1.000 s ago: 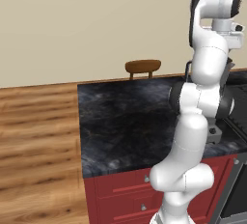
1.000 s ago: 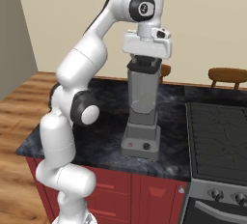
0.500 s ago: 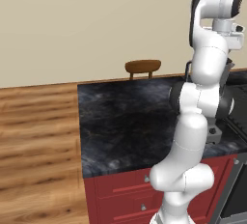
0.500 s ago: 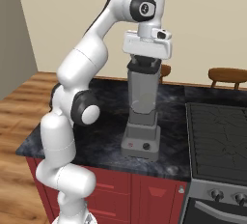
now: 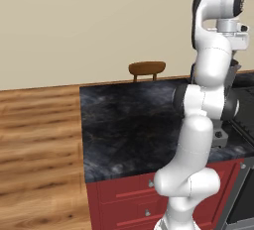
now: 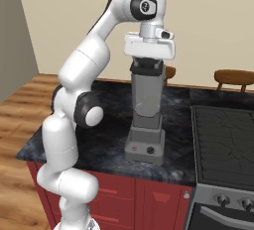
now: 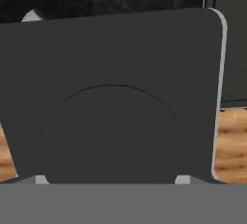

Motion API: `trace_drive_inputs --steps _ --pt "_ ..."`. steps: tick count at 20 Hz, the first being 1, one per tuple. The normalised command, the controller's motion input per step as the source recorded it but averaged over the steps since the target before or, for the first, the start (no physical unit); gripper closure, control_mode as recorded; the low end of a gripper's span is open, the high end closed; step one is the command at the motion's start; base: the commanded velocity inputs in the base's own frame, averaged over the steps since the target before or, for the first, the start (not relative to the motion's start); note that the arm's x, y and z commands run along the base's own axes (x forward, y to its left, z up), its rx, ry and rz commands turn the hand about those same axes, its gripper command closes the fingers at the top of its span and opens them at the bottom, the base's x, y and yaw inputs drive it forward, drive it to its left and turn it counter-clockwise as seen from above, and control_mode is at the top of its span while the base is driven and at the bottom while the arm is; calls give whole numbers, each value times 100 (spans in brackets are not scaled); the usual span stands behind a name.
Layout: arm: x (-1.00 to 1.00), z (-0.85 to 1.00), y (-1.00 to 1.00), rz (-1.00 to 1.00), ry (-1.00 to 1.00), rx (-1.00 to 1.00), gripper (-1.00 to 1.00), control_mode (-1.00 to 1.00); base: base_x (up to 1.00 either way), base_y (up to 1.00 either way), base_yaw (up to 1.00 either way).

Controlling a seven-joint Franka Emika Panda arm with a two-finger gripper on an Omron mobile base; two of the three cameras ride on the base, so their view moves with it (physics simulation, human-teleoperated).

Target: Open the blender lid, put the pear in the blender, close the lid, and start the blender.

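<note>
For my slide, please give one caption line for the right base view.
White arm's end effector poised directly over the dark blender lid atop the grey blender on the black counter.

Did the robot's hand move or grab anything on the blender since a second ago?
Hardly anything changed. The end effector still sits low over the blender lid on top of the blender, perhaps a touch lower. Nothing was grabbed or let go. The lid stays on the jar, and the blender has not moved on the counter.

dark counter (image 5: 129, 120), stove (image 6: 223, 140), red cabinets (image 6: 149, 194), 2 chairs (image 6: 233, 78)
</note>
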Motion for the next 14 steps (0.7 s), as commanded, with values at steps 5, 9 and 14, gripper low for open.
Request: trace_drive_inputs --steps 5,9,14 --pt "-37 -17 -26 3 1 0 100 -100 0 0 0" --pt "-6 -67 -7 0 10 0 100 -100 0 0 0" --pt "-4 -67 0 0 3 0 100 -100 0 0 0"
